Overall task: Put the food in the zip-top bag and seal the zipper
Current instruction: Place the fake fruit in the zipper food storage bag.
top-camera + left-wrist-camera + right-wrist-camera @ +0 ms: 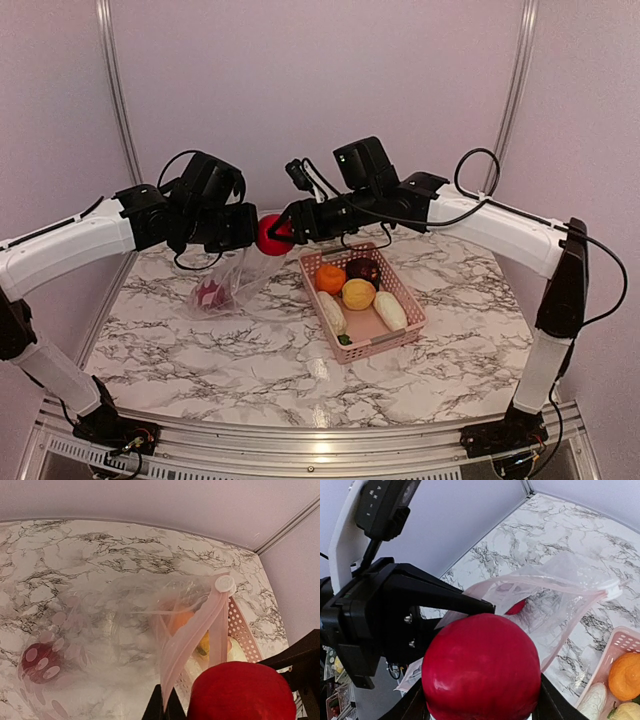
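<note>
Red and glossy, the ball (271,235) sits clamped between the fingers of the right gripper (281,232), held in the air at the mouth of the bag (236,284). The left gripper (164,708) is pinched tight on the bag at its zipper (194,629), holding that pinkish strip up off the surface (200,362) with the mouth open. The rest of the clear bag sags down to the marble. One dark red piece (41,662) lies inside, low in the bag. Seen from above, the ball hangs at 1 o'clock of the bag, and the pink basket (406,293) stands at 3 o'clock of it, just beside. In the basket lie an orange fruit (330,278), a dark purple one (363,268), a yellow one (359,293) and two pale long pieces (332,312) (390,310).
</note>
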`<control>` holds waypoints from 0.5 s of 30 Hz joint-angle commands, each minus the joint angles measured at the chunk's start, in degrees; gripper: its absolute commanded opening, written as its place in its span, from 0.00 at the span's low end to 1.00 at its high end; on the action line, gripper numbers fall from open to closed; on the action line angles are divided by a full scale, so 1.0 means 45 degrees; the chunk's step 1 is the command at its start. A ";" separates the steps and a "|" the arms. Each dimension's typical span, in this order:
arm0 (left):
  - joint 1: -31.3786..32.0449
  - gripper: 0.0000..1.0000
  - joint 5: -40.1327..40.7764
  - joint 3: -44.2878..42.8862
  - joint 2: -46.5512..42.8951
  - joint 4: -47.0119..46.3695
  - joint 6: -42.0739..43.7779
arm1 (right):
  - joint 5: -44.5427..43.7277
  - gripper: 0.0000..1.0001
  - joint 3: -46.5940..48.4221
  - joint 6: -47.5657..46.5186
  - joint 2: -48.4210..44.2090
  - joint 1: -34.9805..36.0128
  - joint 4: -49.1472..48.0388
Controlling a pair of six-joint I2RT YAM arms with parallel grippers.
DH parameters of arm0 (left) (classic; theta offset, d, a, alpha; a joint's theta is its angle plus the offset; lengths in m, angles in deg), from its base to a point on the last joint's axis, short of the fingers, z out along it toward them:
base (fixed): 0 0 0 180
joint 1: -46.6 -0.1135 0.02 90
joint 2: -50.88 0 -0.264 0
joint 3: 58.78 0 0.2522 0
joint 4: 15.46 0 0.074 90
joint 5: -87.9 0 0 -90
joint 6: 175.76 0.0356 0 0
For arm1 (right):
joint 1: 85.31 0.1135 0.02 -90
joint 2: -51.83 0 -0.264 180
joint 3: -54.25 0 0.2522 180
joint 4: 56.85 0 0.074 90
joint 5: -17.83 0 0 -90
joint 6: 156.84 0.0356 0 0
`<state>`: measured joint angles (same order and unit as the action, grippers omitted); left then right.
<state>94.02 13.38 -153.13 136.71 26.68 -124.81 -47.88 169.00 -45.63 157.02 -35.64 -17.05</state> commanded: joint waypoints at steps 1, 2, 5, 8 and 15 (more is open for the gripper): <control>0.0040 0.00 0.0139 -0.0120 -0.0794 -0.0618 -0.0316 | -0.0883 0.45 0.0011 0.0175 0.0264 0.0111 0.0437; 0.0045 0.00 0.0117 -0.0095 -0.0839 -0.0681 -0.0299 | -0.1000 0.45 0.0016 0.0175 0.0286 0.0107 0.0518; 0.0046 0.00 -0.0091 -0.0063 -0.0796 -0.0769 -0.0229 | -0.1317 0.45 0.0208 0.0172 0.0425 0.0111 0.0882; 0.0036 0.00 -0.0238 -0.0010 -0.0714 -0.0779 -0.0294 | -0.1396 0.46 0.0613 0.0079 0.0728 0.0111 0.1336; 0.0048 0.00 -0.0230 0.0000 -0.0601 -0.0857 -0.0430 | -0.0477 0.61 0.1504 -0.0219 0.1250 0.0282 0.2045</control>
<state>94.02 12.86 -153.11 134.19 24.24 -126.32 -51.90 172.20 -45.76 161.48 -35.51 -10.91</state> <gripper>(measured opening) 0.009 0.600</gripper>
